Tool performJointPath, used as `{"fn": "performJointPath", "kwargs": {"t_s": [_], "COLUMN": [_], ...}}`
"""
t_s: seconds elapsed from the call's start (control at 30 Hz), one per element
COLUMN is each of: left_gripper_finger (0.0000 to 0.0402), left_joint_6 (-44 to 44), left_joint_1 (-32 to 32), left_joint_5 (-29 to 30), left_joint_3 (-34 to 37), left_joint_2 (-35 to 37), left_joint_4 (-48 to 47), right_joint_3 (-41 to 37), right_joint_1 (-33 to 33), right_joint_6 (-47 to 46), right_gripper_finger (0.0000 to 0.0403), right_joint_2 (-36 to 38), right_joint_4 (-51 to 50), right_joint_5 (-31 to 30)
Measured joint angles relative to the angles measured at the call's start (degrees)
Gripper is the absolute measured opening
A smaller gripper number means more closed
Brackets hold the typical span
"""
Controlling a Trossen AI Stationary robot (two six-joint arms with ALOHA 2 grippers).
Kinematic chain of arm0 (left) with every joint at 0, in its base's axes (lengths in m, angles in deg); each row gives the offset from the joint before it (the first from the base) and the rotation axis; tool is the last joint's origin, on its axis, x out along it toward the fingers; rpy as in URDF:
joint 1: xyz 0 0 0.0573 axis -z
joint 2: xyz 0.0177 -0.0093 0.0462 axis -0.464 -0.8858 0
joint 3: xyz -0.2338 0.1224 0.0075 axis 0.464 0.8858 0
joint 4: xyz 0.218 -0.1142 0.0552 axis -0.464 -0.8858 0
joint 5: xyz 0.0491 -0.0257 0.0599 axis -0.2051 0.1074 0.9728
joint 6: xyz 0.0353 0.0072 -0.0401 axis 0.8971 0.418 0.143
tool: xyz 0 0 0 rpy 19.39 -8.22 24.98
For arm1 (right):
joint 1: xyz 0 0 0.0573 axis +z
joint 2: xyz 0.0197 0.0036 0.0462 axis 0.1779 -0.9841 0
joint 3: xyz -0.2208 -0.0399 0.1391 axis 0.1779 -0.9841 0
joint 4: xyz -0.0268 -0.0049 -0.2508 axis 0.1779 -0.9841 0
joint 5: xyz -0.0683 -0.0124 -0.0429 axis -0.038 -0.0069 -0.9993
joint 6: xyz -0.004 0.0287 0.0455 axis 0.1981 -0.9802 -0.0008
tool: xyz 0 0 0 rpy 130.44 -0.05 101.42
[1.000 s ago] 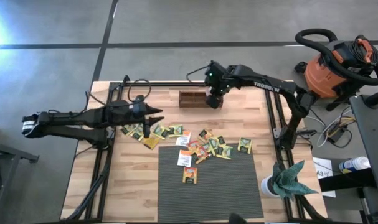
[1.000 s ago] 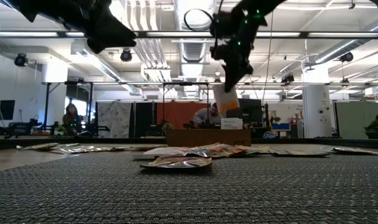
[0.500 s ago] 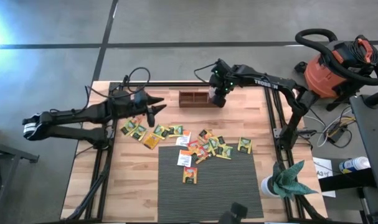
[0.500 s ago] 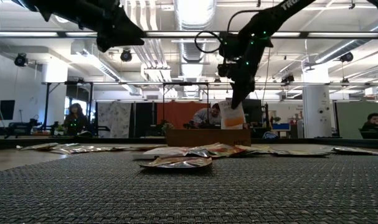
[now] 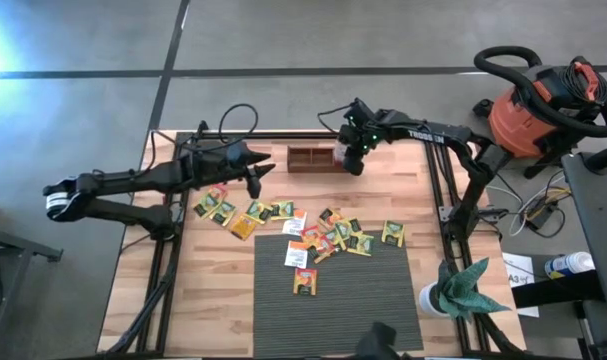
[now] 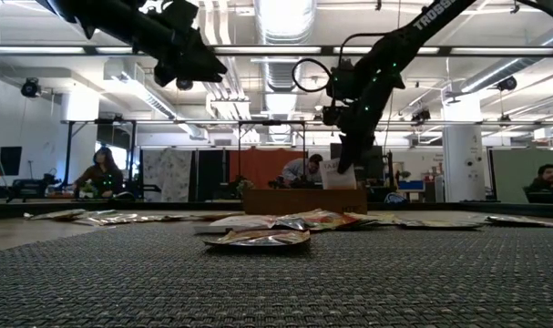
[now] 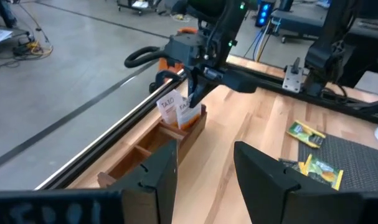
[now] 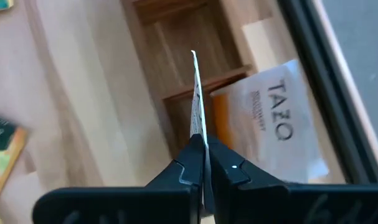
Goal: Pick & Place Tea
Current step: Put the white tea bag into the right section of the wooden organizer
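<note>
Progress early: we see right gripper (image 8: 200, 149) clamped on white sachet (image 8: 195, 93) over wooden tray (image 5: 313, 157) at tabletop's far edge; one TAZO sachet (image 8: 273, 134) inside. Left gripper (image 5: 251, 170) spread, empty. Loose sachets (image 5: 323, 238) remain mid-table.

tea sachets (image 5: 323, 238) scattered mid-table

In the right wrist view the held sachet (image 8: 195, 99) shows edge-on only, so its face and colour cannot be told, and the right pincer (image 8: 203, 163) hides its lower part. Behind it, the white sachet (image 8: 277, 134) has some small print too blurred to read. From above, the arm covers the right end of the wooden tray (image 5: 309, 158). Printing on the loose sachets (image 5: 335, 236) is too small to read. In the low view, the tray (image 6: 303, 201) shows only one side wall.
</note>
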Motion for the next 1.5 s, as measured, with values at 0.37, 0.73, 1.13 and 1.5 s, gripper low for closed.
{"fn": "performJointPath", "kwargs": {"t_s": [0.37,0.73,1.13,1.5], "left_gripper_finger": [0.0151,0.0152,0.0152,0.0152], "left_joint_6": [-0.1,-0.2,-10.6,9.5], "left_joint_1": [-1.4,-2.3,-5.0,-1.0], "left_joint_5": [0.0,0.0,-1.0,-6.6], "left_joint_3": [-0.7,-0.8,-0.8,-0.7], "left_joint_2": [-0.8,-0.7,-3.4,-8.5], "left_joint_4": [0.0,-2.9,-39.3,-34.3], "right_joint_3": [-1.5,-0.2,7.2,4.7], "right_joint_1": [-0.2,0.0,8.7,22.7], "right_joint_6": [4.2,4.4,-10.5,-23.7], "right_gripper_finger": [0.0023,0.0138,0.0162,0.0149], "right_joint_2": [0.0,0.5,3.4,3.7], "right_joint_4": [2.9,3.5,3.2,-14.1], "right_joint_5": [-4.2,-9.8,-2.3,-4.1]}}
